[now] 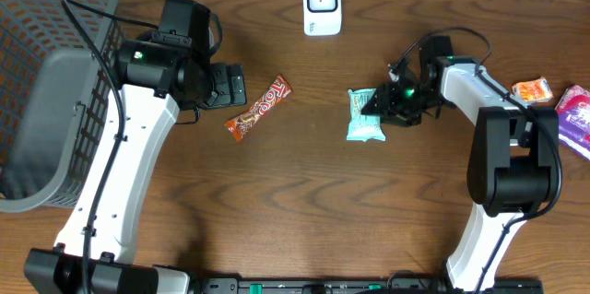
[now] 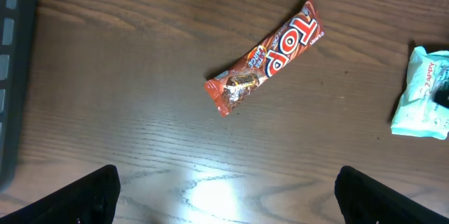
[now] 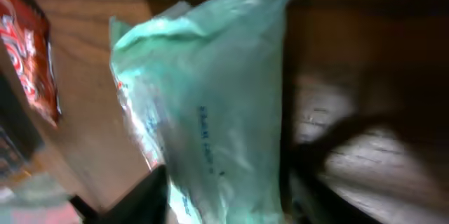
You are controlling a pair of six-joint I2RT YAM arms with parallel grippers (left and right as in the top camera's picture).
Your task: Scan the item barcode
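Straddled right side of teal packet (image 1: 362,121) with right gripper (image 1: 378,102); clamped or loose, could not tell.
Lay lengthwise up-table, scanner (image 1: 322,4) beyond; left gripper (image 1: 230,87) spread wide, well apart.

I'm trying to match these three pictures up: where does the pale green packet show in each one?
Overhead: the pale green packet lies just right of centre.
Left wrist: it sits at the right edge, partly cut off.
Right wrist: it fills the middle, very close up.
Shared landmark: the red candy bar, left of the packet in all three views.
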